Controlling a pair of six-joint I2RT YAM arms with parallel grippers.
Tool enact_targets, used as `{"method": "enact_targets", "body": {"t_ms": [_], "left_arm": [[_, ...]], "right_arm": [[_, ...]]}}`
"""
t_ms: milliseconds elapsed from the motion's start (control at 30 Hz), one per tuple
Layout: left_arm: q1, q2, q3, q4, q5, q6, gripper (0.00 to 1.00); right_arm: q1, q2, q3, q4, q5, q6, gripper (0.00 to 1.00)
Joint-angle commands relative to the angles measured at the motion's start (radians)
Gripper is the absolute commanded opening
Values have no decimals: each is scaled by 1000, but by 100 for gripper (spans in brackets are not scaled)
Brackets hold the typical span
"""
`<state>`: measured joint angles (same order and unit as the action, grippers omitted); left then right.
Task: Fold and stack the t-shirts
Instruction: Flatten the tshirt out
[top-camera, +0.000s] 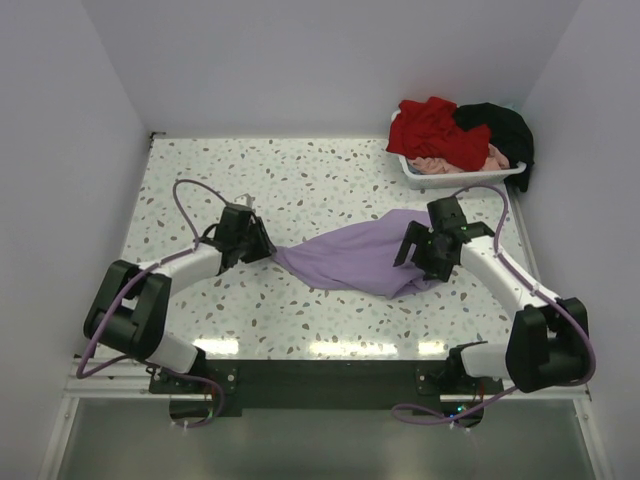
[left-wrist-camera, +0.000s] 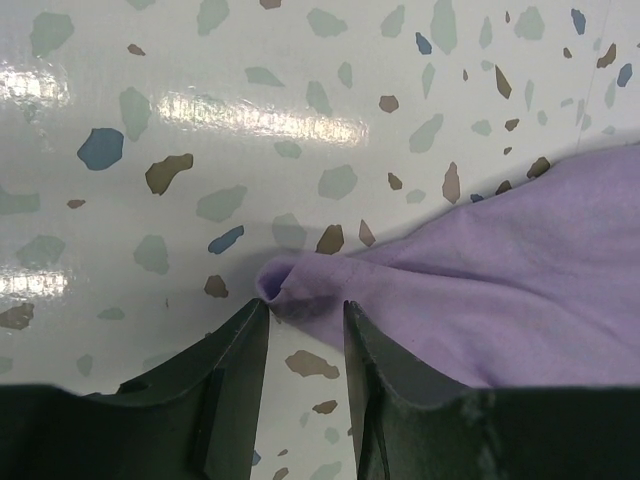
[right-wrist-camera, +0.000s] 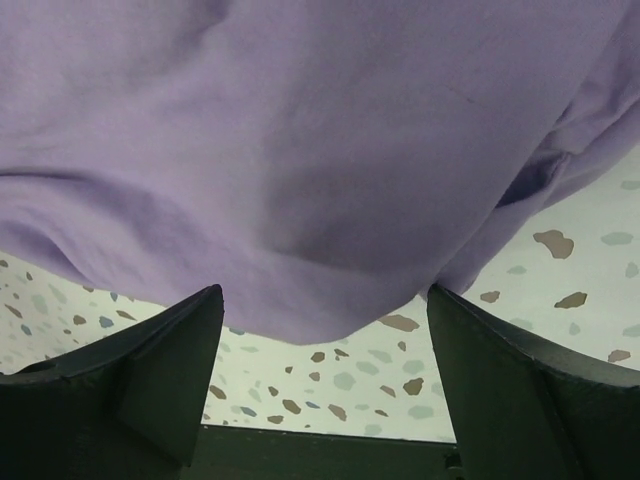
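The left hand (left-wrist-camera: 304, 308) is still part open around only the corner tip of the lavender t-shirt (top-camera: 350, 258), whose bulk lies just ahead of the wide-spread, empty right hand (right-wrist-camera: 325, 295); any tug may slip so shallow a pinch free.

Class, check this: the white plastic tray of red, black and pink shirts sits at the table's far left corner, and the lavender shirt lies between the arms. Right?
No: the top external view shows the white plastic tray at the far right corner. The rest holds, lavender cloth shirt included.
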<state>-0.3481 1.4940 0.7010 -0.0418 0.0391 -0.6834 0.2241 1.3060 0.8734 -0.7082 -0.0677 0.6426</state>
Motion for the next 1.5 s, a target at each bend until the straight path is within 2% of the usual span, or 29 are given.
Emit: {"method": "enact_targets", "body": {"t_ms": [0, 100, 167, 233, 267, 300, 333, 400, 433, 500, 533, 567, 733, 933, 967, 1167, 1467], "left_arm": [[8, 20, 32, 26, -2, 27, 41], [8, 35, 31, 58, 10, 27, 39], [8, 38, 23, 68, 19, 22, 34], [8, 41, 17, 82, 21, 19, 21], [8, 41, 12, 89, 27, 16, 11], [8, 43, 12, 91, 31, 15, 6], [8, 41, 15, 92, 33, 10, 2], [11, 35, 23, 95, 41, 4, 0], [17, 29, 26, 98, 47, 1, 0], [26, -6, 38, 106, 56, -10, 0], [37, -21, 44, 106, 58, -15, 0], [43, -40, 60, 102, 55, -18, 0], [115, -225, 136, 43, 24, -10, 0], [210, -431, 247, -43, 44, 25, 0], [210, -451, 273, -46, 67, 33, 0], [210, -600, 319, -62, 128, 48, 0], [210, -808, 400, -168, 125, 54, 0]], "right_arm": [[-9, 6, -10, 13, 20, -17, 86], [-14, 12, -11, 1, 32, -15, 86], [-17, 19, -16, -2, 43, -18, 86], [-20, 27, -24, 6, 42, -18, 86], [-26, 39, -30, 10, 39, -18, 83], [-29, 47, -31, 24, 34, -18, 79], [-35, 56, -34, 30, 22, -20, 70], [-40, 76, -33, 47, 16, -24, 59], [-45, 81, -30, 49, 16, -30, 42], [-51, 88, -5, 44, 20, -40, 22], [-57, 88, 9, 35, 23, -47, 7], [-61, 84, 44, 23, 26, -50, 1], [-97, 21, 203, -86, 3, -57, 0], [-104, -25, 544, -246, 49, -110, 0], [-104, -27, 632, -261, 57, -121, 0], [-104, -63, 922, -326, 100, -204, 0], [-103, -70, 1194, -309, 69, -256, 0]]}}
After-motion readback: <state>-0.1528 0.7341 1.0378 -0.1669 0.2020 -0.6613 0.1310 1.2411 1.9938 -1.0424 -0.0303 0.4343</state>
